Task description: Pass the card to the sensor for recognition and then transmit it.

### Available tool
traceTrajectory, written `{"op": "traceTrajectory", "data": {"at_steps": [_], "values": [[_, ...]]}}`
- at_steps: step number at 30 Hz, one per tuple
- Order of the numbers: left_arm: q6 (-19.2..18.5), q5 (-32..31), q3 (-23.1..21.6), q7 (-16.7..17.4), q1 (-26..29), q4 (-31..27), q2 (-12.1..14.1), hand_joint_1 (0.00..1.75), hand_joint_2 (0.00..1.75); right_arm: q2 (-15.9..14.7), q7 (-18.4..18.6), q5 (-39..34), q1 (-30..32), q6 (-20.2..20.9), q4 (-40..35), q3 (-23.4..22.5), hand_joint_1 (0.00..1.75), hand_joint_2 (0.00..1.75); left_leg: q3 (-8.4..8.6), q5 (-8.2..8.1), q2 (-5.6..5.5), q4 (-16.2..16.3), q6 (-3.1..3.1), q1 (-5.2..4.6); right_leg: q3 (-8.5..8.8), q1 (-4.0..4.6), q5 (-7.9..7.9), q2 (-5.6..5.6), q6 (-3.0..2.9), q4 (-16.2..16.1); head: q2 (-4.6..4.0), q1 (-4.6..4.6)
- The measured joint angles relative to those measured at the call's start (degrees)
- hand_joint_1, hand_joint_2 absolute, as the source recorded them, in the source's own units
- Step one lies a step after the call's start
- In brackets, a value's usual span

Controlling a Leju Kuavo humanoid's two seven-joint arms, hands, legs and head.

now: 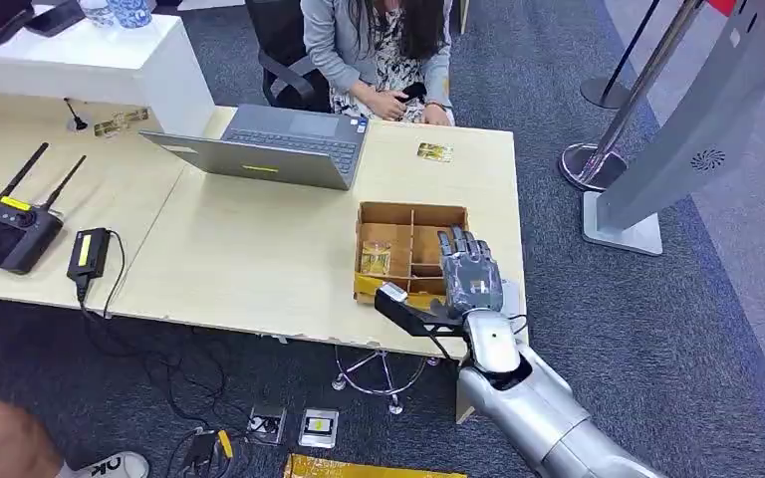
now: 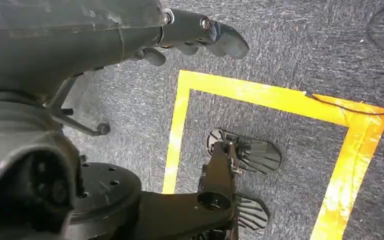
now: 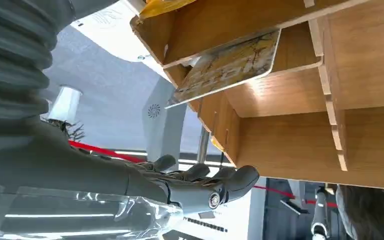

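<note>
wooden dividers of the compartment box hem in the card, which is leaned in a near compartment. the right hand is held flat over the box with fingers extended, grasping nothing, so the card could be jammed against a divider or slid flat if it is met off-centre. the left hand is hung over the floor, seemingly empty.

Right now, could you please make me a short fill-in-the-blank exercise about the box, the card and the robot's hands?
1. The right hand hovers over the wooden ____.
2. A yellow card lies in one of the box's ____.
3. The open ____ sits in front of the seated person.
4. The left hand hangs above yellow ____ on the carpet.

Missing words: box; compartments; laptop; tape
</note>
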Motion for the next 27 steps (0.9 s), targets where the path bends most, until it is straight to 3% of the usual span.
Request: {"op": "traceTrajectory", "data": {"at_steps": [21,23,24,25,26,27], "values": [[0.0,-0.1,0.0,0.2,-0.4,0.0,-0.2,0.0,0.0,-0.7,-1.6,-1.5,0.0,-0.2,0.0,0.0,0.0,1.75,0.0,0.0,0.0,0.0,0.0,0.0,0.0,0.0,0.0,0.0,0.0,0.0,0.0,0.0],[0.0,-0.1,0.0,0.3,-0.4,0.0,-0.2,0.0,0.0,-0.7,-1.7,-1.8,0.0,-0.2,0.0,0.1,0.07,1.75,0.0,0.0,0.0,0.0,0.0,0.0,0.0,0.0,0.0,0.0,0.0,0.0,0.0,0.0],[0.0,-0.1,0.0,0.3,-0.4,0.0,-0.2,0.0,0.0,-0.7,-1.9,-2.1,0.0,-0.3,0.0,0.1,0.19,1.75,0.0,0.0,0.0,0.0,0.0,0.0,0.0,0.0,0.0,0.0,0.0,0.0,0.0,0.0],[0.0,-0.1,0.0,0.3,-0.4,0.0,-0.2,0.0,0.0,-0.7,-2.1,-2.4,0.1,-0.4,0.0,0.1,1.33,1.75,-0.01,0.0,0.0,0.0,0.0,0.0,0.0,0.0,0.0,0.0,0.0,0.0,0.0,0.0],[0.0,-0.1,0.0,0.3,-0.4,0.0,-0.2,0.0,0.0,-0.7,-2.3,-2.5,0.2,-0.5,0.0,0.1,1.33,1.75,-0.01,0.0,0.0,0.0,0.0,0.0,0.0,0.0,0.0,0.0,0.0,0.0,0.0,0.0],[0.0,-0.1,0.0,0.4,-0.4,0.0,-0.2,0.0,0.0,-0.7,-2.5,-2.6,0.3,-0.7,0.1,0.1,1.52,1.75,-0.01,0.0,0.0,0.0,0.0,0.0,0.0,0.0,0.0,0.0,0.0,0.0,0.0,0.0]]}}
